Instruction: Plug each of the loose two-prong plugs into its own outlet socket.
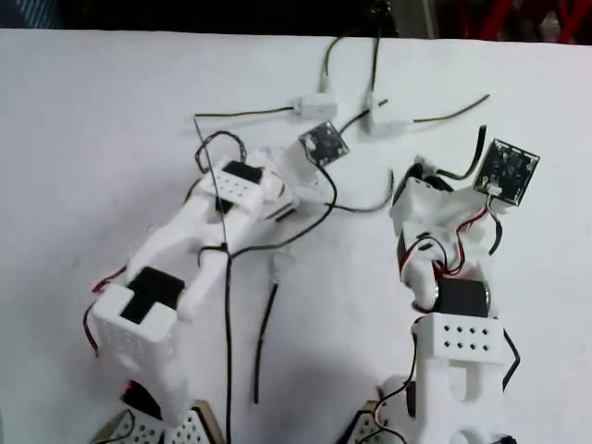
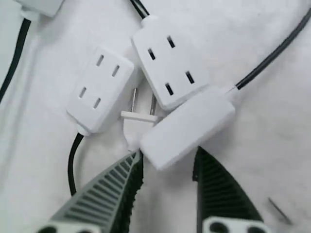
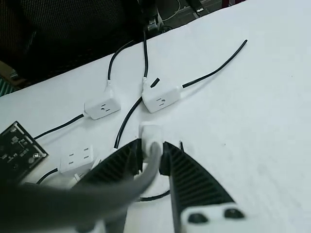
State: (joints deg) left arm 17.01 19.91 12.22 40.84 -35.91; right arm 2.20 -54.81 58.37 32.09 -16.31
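Note:
In the left wrist view two white outlet blocks [image 2: 99, 87] [image 2: 170, 63] lie side by side with their slots up. A loose two-prong plug [image 2: 138, 116] lies between them, prongs pointing into the gap. My left gripper [image 2: 167, 155] is open, its ribbed fingers [image 2: 121, 189] flanking the near end of a white block [image 2: 187, 126] with a black cable. My right gripper [image 3: 151, 148] is shut on a white plug [image 3: 149, 133] whose grey cable trails back toward the wrist. It hovers short of two single outlets [image 3: 102, 107] [image 3: 160, 99]. Another loose plug [image 1: 277, 264] lies mid-table.
Black cables [image 1: 227, 305] cross the white table between the arms. Both single outlets [image 1: 313, 104] [image 1: 384, 116] sit near the far edge with leads running off it. The left arm [image 1: 199, 231] and the right arm [image 1: 444, 277] stand about a hand's width apart.

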